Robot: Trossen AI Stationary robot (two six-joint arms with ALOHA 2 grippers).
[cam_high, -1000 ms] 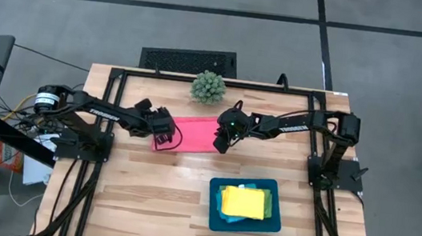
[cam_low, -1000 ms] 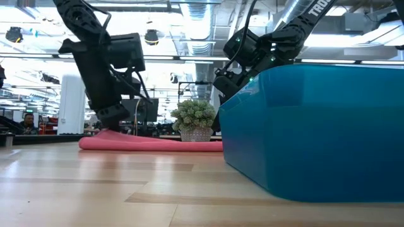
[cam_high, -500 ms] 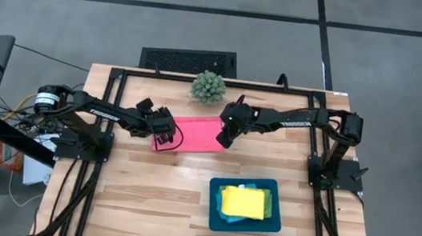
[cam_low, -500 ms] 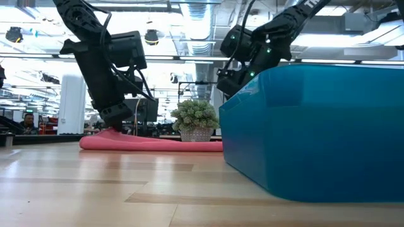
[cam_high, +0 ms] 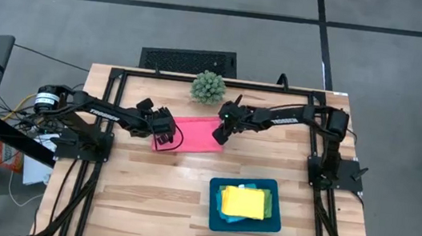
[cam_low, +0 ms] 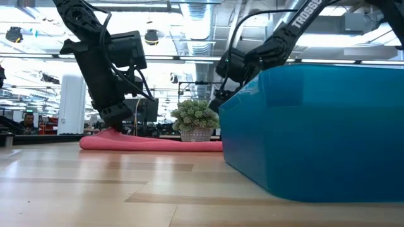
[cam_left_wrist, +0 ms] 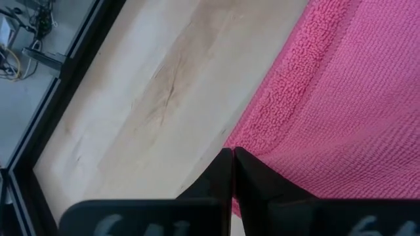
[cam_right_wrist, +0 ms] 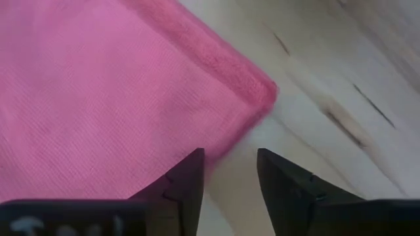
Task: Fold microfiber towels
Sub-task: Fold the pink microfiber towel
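Pink towel (cam_high: pixel 193 134) lies flat, already doubled over, toward the back of the table (cam_high: pixel 144 198), just in front of the plant (cam_high: pixel 208 88). The left gripper (cam_high: pixel 165 135) sits at its left end with jaws shut tight, pressed onto that end's edge, though whether they actually pinch cloth cannot be told. The right gripper (cam_high: pixel 218 136) hovers at the towel's right end, jaws parted narrowly astride the corner but holding nothing.

By the look of it, the next fold wants the right jaws lowered squarely over that corner so both layers are caught, then carried low and straight across while the left end keeps the cloth from sliding.

Yellow towel (cam_high: pixel 243 202) rests folded in the tray (cam_high: pixel 214 213), atop a green one (cam_high: pixel 268 208) showing at its right edge. A blue towel can be picked out too; it shows at the yellow one's left and front edges. From table height the tray's wall blocks the right gripper's tips and the towel's right end.
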